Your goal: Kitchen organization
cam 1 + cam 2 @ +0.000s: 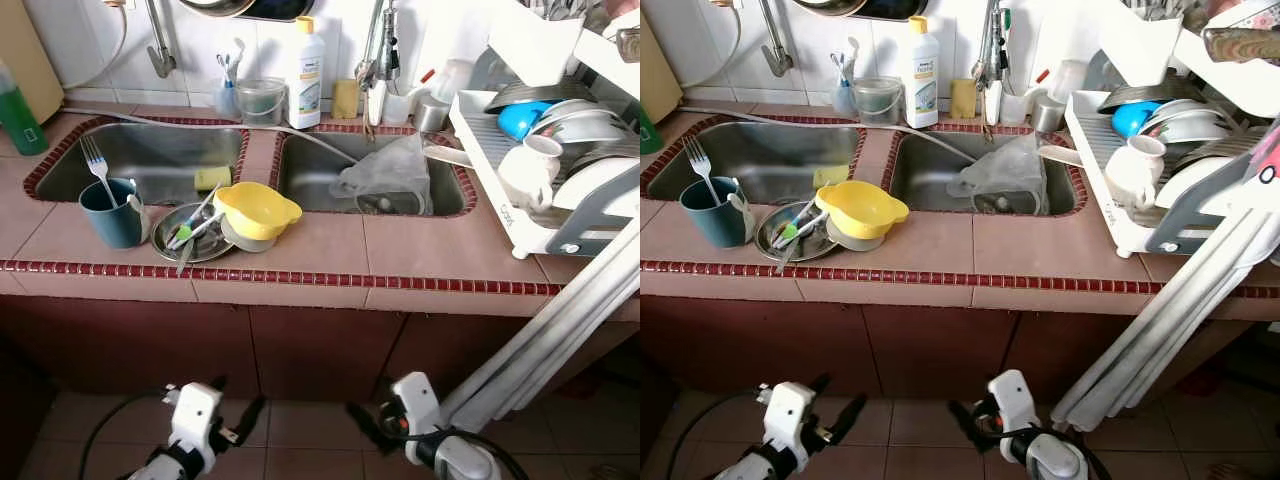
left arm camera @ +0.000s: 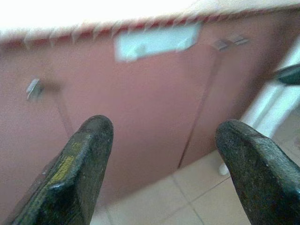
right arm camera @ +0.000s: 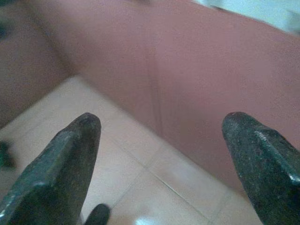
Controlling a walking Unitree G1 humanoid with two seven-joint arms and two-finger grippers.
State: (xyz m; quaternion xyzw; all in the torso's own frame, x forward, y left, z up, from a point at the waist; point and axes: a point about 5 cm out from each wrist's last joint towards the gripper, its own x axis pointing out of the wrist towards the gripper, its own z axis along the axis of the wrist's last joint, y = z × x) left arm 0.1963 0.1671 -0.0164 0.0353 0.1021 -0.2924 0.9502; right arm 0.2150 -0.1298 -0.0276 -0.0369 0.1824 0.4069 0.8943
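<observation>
Fork (image 1: 96,163) stands tines-up in a teal mug (image 1: 112,213) beside the left sink (image 1: 150,160).
Both grippers, left (image 1: 240,420) and right (image 1: 365,420), hang low by the cabinet, fingers spread wide, empty; bottle (image 1: 306,72) label unreadable.

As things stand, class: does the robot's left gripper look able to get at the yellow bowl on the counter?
Probably not yet. The left gripper hangs open down by the floor before the cabinet front, below the counter edge. From above, the yellow bowl looks free.
</observation>
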